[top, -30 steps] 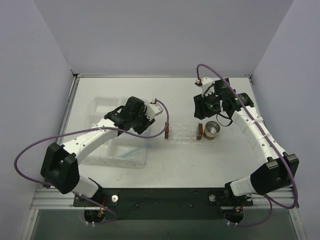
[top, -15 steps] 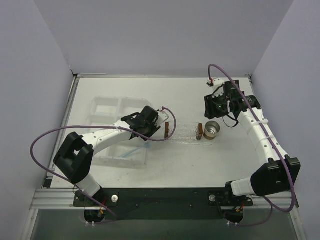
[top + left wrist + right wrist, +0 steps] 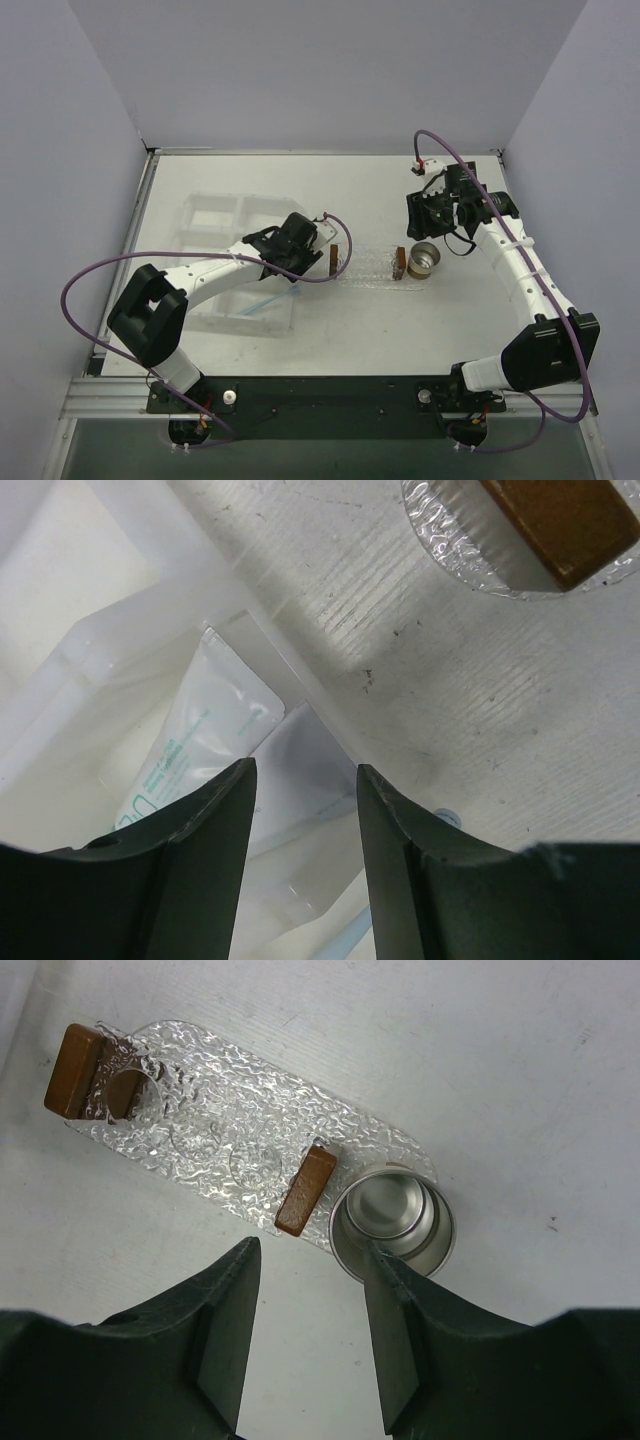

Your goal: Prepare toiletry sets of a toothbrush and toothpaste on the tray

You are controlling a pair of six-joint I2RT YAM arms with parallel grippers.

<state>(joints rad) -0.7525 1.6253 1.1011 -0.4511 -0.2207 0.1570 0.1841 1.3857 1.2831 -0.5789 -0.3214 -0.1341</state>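
The clear bumpy oval tray (image 3: pixel 366 267) (image 3: pixel 220 1110) lies mid-table with a brown block at each end and the metal cup on its right end. Pale toothpaste tubes (image 3: pixel 200 740) lie in the clear compartment box (image 3: pixel 215 215). My left gripper (image 3: pixel 288 268) (image 3: pixel 305 770) hangs open over the box's right corner, above a tube's flat end, gripping nothing. A light-blue toothbrush (image 3: pixel 262 303) lies in the box's near part. My right gripper (image 3: pixel 422 232) (image 3: pixel 310 1250) is open and empty, just off the tray's right end, by the metal cup (image 3: pixel 392 1222).
The metal cup (image 3: pixel 425 259) stands on the tray's right end, touching the brown block (image 3: pixel 305 1190). The second brown block (image 3: pixel 75 1070) sits at the tray's left end. The box wall (image 3: pixel 270 640) runs between the tubes and the tray. White walls surround the table.
The left arm has come down over the box's right corner, and its jaws have widened slightly. The right gripper has drawn back to the right, away from the tray.
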